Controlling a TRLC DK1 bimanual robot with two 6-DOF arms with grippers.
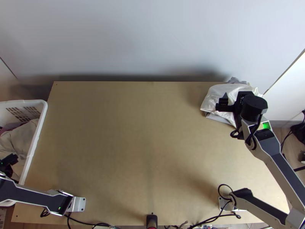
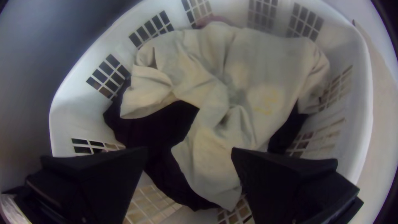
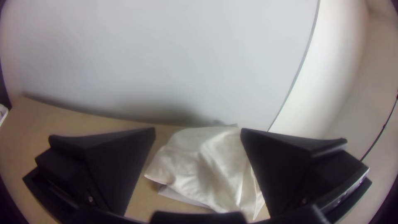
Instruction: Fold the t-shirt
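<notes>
One white basket (image 1: 37,133) stands at the left side of the wooden table (image 1: 133,133), my left gripper (image 1: 10,159) above it. In the left wrist view I see a pale T-shirt-like garment (image 2: 269,58) inside, rumpled, with faint yellow marks, lying over dark cloth (image 2: 153,128). The fingers are wide apart with nothing gripped; whether they touch cloth, I can't tell. At the far right corner, my right gripper (image 1: 222,103) is over bunched white cloth (image 1: 213,96), with grey cloth (image 3: 178,194) peeking from underneath. Its fingers are spread wide, holding nothing; contact is unclear.
</notes>
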